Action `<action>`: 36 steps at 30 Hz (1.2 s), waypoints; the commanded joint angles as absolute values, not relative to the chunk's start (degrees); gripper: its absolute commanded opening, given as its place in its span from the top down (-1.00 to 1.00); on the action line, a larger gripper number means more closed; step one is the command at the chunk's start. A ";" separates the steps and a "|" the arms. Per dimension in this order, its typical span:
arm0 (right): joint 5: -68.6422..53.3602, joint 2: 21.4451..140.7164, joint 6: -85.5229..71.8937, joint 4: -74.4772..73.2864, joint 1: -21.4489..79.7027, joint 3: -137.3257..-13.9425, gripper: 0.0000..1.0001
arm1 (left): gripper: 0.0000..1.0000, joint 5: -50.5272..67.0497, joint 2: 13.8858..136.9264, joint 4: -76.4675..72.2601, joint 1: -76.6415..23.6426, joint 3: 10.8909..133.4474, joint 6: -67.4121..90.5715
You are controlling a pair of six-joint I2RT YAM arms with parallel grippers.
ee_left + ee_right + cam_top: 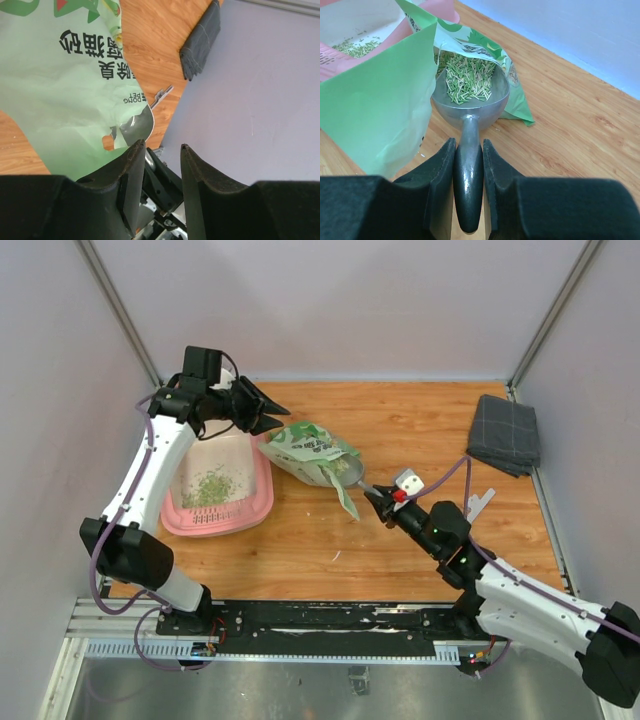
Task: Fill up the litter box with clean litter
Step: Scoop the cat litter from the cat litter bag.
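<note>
**Top external view.** The litter box point(262, 492) sits on the left part of the wooden tabletop point(420, 420). Its long axis runs from the near edge toward the far wall, and a thin scatter of clean litter point(210, 486) covers its floor. The left arm rises from its base and bends over the box. Its end effector point(276, 416) is above the far right corner of the box, pointing right toward the printed green litter bag point(312, 450). The bag lies on its side just right of the box. The right arm reaches diagonally inward, low over the tabletop. A folded grey cloth point(505, 433) lies at the far right corner, well apart.

**Left wrist view.** This view shows the left end effector point(160, 148) with its jaws parted and nothing between them. The bag point(60, 100) and cloth point(200, 40) lie beyond.

**Right wrist view.** This view shows the grip of the right end effector point(468, 146), which is clamped on the handle of the metal scoop point(470, 110). The scoop's bowl is inside the mouth of the bag point(380, 115) and carries green pellets of litter point(467, 80). The handle runs straight back toward the wrist, and the bowl points toward the box point(335, 70), whose pink rim shows at upper left.
</note>
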State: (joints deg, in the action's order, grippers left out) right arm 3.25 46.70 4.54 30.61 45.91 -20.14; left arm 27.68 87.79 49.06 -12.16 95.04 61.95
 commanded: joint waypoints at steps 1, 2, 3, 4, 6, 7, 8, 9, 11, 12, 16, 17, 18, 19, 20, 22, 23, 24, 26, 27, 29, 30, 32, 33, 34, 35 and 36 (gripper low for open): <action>5.12 42.39 5.13 30.63 45.19 -19.13 0.98 | 0.22 27.30 86.67 49.39 -11.94 96.15 61.38; 5.10 41.71 5.24 29.82 45.25 -19.06 0.98 | 0.22 27.13 86.66 49.39 -11.88 96.20 61.22; 5.10 41.14 5.27 29.06 45.19 -18.93 0.98 | 0.22 26.96 86.78 49.35 -11.87 96.42 61.09; 5.03 40.53 5.38 28.75 45.19 -18.59 0.98 | 0.22 26.83 86.94 49.39 -11.85 96.65 60.89; 4.76 39.42 5.45 28.34 45.25 -17.85 0.98 | 0.22 26.85 87.45 49.39 -11.86 97.25 60.73; 4.73 38.86 5.38 27.88 45.26 -17.57 0.98 | 0.22 26.89 87.71 49.39 -11.84 97.55 60.66; 4.79 38.26 5.36 27.45 45.24 -17.36 0.98 | 0.21 26.83 87.90 49.39 -11.86 97.81 60.65; 4.94 37.19 5.36 27.03 45.25 -17.18 0.98 | 0.22 26.77 87.97 49.39 -11.85 98.10 60.55; 5.17 35.55 5.51 25.93 45.19 -16.92 0.98 | 0.21 26.57 88.06 49.39 -11.85 98.49 60.43; 5.23 34.85 5.64 25.29 45.21 -16.95 0.98 | 0.21 26.48 88.07 49.39 -11.86 98.62 60.34; 5.28 32.11 5.81 23.56 45.25 -16.48 0.98 | 0.20 25.87 88.28 49.99 -11.87 99.00 59.99; 5.23 31.61 5.69 23.14 45.23 -16.48 0.98 | 0.17 25.70 88.20 50.01 -11.87 98.95 60.13; 5.19 31.29 5.71 22.47 45.24 -16.62 0.98 | 0.16 25.47 88.09 50.01 -11.87 98.85 60.18; 5.05 30.87 5.65 21.94 45.24 -16.69 0.98 | 0.15 25.21 88.07 50.01 -11.87 98.94 60.20; 4.93 30.38 5.58 21.69 45.24 -16.63 0.98 | 0.14 25.15 88.14 50.01 -11.87 98.94 60.14; 4.96 29.41 5.30 21.14 45.23 -16.45 0.98 | 0.13 25.22 88.39 50.01 -11.86 99.25 60.26; 4.93 28.92 5.20 20.63 45.26 -16.50 0.98 | 0.11 25.22 88.54 50.01 -11.87 99.55 60.30; 4.86 28.43 5.19 20.10 45.31 -16.56 0.98 | 0.08 25.18 88.70 50.05 -11.87 99.88 60.38; 4.67 27.43 5.26 19.22 45.26 -16.76 0.98 | -0.02 24.98 89.30 50.54 -11.87 100.86 60.39; 4.68 26.97 5.32 18.89 45.33 -16.83 0.98 | -0.05 25.07 89.64 50.71 -11.82 101.40 60.37; 4.53 26.40 5.36 17.57 45.35 -17.23 0.98 | -0.08 25.31 90.30 51.07 -11.80 102.31 60.17; 4.26 26.11 5.32 17.15 45.31 -17.30 0.98 | -0.08 25.42 90.49 51.14 -11.86 102.65 60.15; 3.57 25.41 5.07 16.90 45.35 -17.24 0.98 | -0.08 25.53 90.73 51.15 -11.84 102.96 59.98; 3.30 25.20 4.97 16.83 45.30 -17.23 0.98 | -0.09 25.64 90.78 51.15 -11.85 103.06 59.74; 3.06 25.00 4.93 16.61 45.39 -17.35 0.98 | -0.09 25.78 90.79 51.15 -11.86 103.05 59.70; 2.89 24.91 4.92 16.35 45.36 -17.51 0.98 | -0.09 25.90 90.80 51.15 -11.79 102.95 59.48; 2.76 24.78 4.92 15.94 45.39 -17.69 0.98 | -0.09 26.00 90.79 51.15 -11.78 102.86 59.38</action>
State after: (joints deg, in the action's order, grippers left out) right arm 3.90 26.20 4.78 14.90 45.91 -16.69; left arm 25.47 90.39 50.35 -12.12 101.51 60.47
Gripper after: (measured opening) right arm 0.229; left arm 0.543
